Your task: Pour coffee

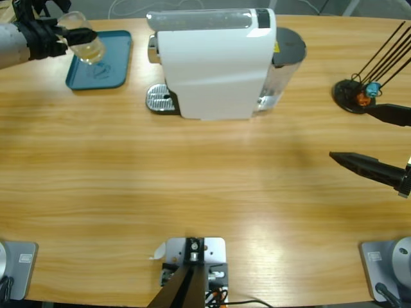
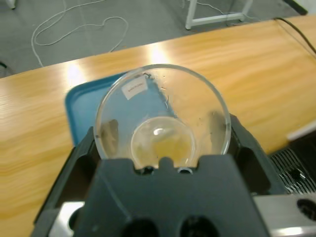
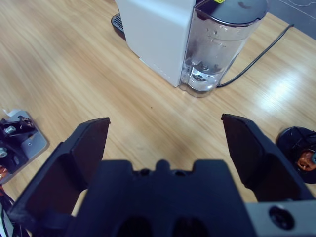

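Left gripper (image 1: 64, 38) at the table's far left corner, jaws clamped around a clear glass (image 1: 83, 43); glass is tilted in the high view and sits over the left part of the blue tray (image 1: 119, 61), whether it touches the tray cannot be told; in the left wrist view the left gripper (image 2: 163, 148) grips the glass (image 2: 163, 113) on both sides, camera looks down into its mouth; coffee (image 2: 165, 145), a thin pale amber layer, lies at the bottom of the glass; small white label on the glass wall; tray (image 2: 84, 111) lies behind the glass in that view.

White coffee machine (image 1: 215, 61) stands at the far edge near the middle, metal drip grille (image 1: 160, 98) at its left foot, clear water tank (image 3: 217, 47) with dark lid on its right.

Right gripper (image 1: 379, 144) near the right edge, jaws spread wide, holding nothing, over bare wood (image 3: 74, 64); black round stand (image 1: 353, 95) with thin rods just beyond it toward the far right corner.
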Tool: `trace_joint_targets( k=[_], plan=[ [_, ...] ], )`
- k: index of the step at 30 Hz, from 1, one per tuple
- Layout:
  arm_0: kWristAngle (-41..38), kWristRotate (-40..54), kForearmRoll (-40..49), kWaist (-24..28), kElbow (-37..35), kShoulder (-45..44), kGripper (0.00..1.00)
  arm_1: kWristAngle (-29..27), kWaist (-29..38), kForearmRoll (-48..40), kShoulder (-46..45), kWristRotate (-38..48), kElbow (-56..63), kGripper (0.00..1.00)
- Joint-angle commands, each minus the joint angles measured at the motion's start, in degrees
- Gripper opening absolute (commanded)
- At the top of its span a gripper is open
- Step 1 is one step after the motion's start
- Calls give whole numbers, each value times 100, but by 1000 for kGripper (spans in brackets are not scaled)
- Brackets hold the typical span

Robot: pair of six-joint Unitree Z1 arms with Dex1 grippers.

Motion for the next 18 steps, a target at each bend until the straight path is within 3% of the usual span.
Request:
trace_joint_targets(
  k=[1,16,18],
  plan=[
    [69,-63,-28,321,-352,843,517,66,45,-17,61,-72,177,1000],
    [51,-415,190,379,-354,1400,543,58,47,-15,26,-80,170,1000],
    [51,-431,364,393,-449,1405,688,58,45,-15,21,-80,170,1000]
  ],
)
